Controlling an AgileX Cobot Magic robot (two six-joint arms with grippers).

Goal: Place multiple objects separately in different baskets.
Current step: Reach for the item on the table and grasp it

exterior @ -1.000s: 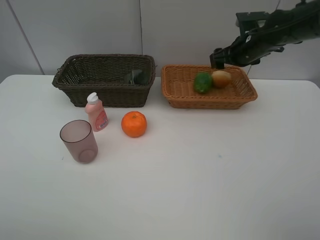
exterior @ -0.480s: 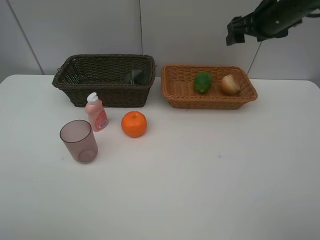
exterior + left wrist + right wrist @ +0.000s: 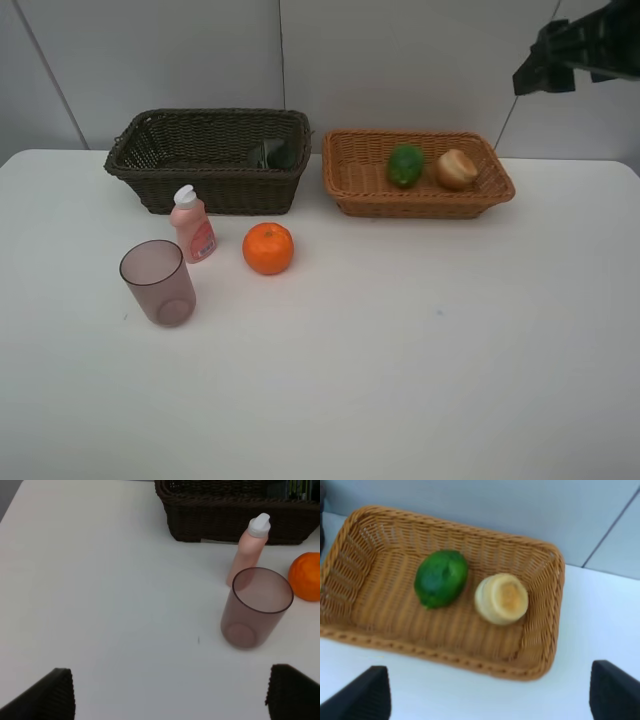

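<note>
The dark brown basket (image 3: 150, 170) stands at the back left with a dark green bottle (image 3: 272, 154) in it. At the back right, the tan basket (image 3: 420, 207) holds a green lime (image 3: 405, 165) and a round bread bun. In front of the dark basket stand a pink bottle (image 3: 192, 225), an orange (image 3: 268, 248) and a purple cup (image 3: 158, 283). My right gripper (image 3: 535, 75) hangs open high above and to the right of the tan basket (image 3: 445, 652), empty. The left gripper (image 3: 170, 695) is open over the table, short of the cup (image 3: 256, 607); the exterior view does not show it.
A grey wall runs close behind both baskets. The white table (image 3: 400, 350) stretches bare across its front and right half. In the left wrist view the pink bottle (image 3: 250, 550) and orange (image 3: 307, 576) stand between the cup and the dark basket (image 3: 235, 515).
My right arm has risen from the tan basket's back rim and drawn off to the upper right. The bread bun has shifted a little inside that basket. Nothing else moved.
</note>
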